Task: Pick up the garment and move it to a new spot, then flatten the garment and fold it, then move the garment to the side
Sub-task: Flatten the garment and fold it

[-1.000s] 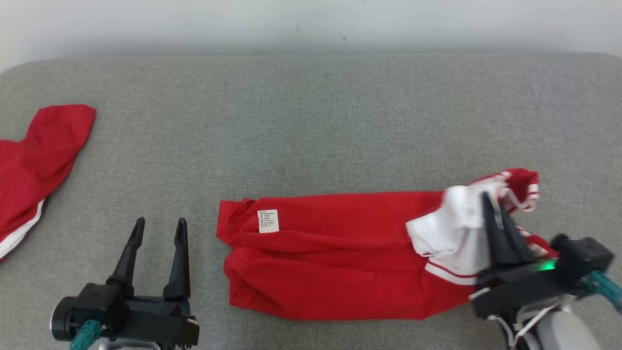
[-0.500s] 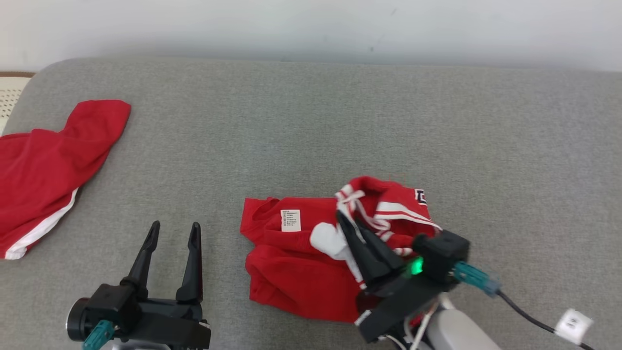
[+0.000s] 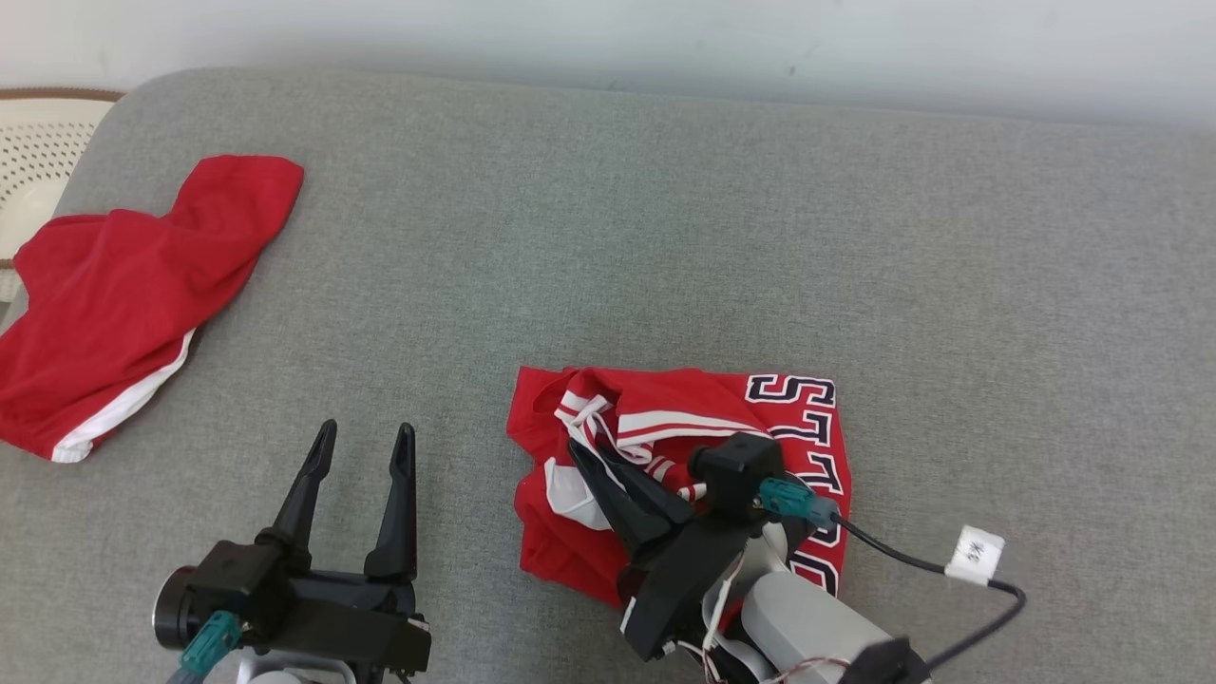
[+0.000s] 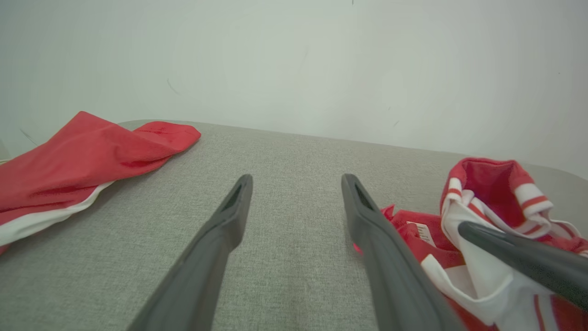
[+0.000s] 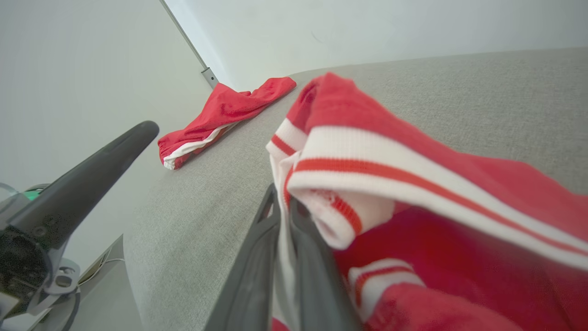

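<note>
- Two red pieces: garment (image 3: 665,404) near centre, cloth (image 3: 133,294) far left.
- My right gripper (image 3: 581,446) clamps the garment's white edge.
- My left gripper (image 3: 367,427) gapes wide, just left of it.

Plain indoor rm, maybe home, grey fabric cushion top (image 3: 665,237), bare white wall (image 3: 608,38), perforated basket (image 3: 43,142)

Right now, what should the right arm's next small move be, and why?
Probably lower and open the right gripper. It is shut on the striped end of the garment, held near the opposite edge with the cloth doubled over, so the fold looks ready to set down.
</note>
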You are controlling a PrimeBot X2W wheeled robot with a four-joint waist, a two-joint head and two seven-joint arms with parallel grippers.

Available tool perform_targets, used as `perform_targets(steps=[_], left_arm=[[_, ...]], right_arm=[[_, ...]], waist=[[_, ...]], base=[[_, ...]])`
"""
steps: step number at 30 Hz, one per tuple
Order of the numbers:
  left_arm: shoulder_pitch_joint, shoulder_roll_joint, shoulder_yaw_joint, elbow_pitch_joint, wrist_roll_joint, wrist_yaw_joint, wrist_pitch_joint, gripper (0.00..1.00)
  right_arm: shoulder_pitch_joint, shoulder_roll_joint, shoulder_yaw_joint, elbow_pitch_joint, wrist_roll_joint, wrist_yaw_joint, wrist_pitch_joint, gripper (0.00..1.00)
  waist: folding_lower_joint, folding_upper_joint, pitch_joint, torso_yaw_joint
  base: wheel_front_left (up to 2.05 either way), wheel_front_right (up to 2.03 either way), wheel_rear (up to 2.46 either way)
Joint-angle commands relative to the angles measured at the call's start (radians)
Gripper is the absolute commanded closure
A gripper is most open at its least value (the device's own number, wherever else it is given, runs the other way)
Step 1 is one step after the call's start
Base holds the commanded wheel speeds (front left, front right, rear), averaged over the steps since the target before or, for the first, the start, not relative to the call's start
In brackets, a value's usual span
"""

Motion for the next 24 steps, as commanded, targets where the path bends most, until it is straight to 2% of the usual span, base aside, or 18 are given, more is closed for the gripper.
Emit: perform_targets(steps=[1,2,3,10,16,19,24], left_arm=[[-0.009,-0.001,0.002,0.004,-0.002,-0.005,-0.003,0.00],[-0.009,-0.002,0.002,0.006,-0.002,-0.005,-0.003,0.00],[-0.012,-0.003,0.003,0.009,0.000,-0.005,-0.003,0.00],[-0.008,-0.004,0.015,0.012,0.008,-0.007,-0.003,0.00],[0.004,0.000,0.027,0.009,0.012,0.001,-0.003,0.00],[0.011,0.007,0.037,0.007,0.017,0.001,-0.003,0.00],[0.023,0.021,0.045,-0.002,0.029,0.011,-0.003,0.00]], right_arm=[[-0.016,0.008,0.009,0.013,0.015,-0.001,-0.007,1.00],[-0.027,0.011,0.018,0.034,0.025,-0.001,-0.012,0.87],[-0.048,0.017,0.036,0.063,0.047,-0.001,-0.023,0.00],[-0.080,0.024,0.115,0.043,0.112,-0.001,-0.048,0.00],[-0.076,-0.041,0.148,-0.096,0.101,-0.001,-0.058,0.00],[-0.037,-0.086,0.083,-0.190,0.076,-0.001,-0.065,0.00],[0.065,-0.133,-0.113,-0.344,0.019,-0.001,-0.067,0.00]], waist=[[0.0000,-0.0001,0.006,0.006],[0.0000,-0.0001,0.007,0.007],[0.0000,-0.0001,0.009,0.007],[0.0000,-0.0001,0.002,-0.004],[0.0000,-0.0001,-0.011,-0.029],[0.0000,-0.0001,-0.020,-0.045],[0.0000,-0.0001,-0.034,-0.072]], base=[[0.00,0.00,0.00],[0.00,0.00,0.00],[0.00,0.00,0.00],[0.00,0.00,0.00],[0.00,0.00,0.00],[0.00,0.00,0.00],[0.00,0.00,0.00]])
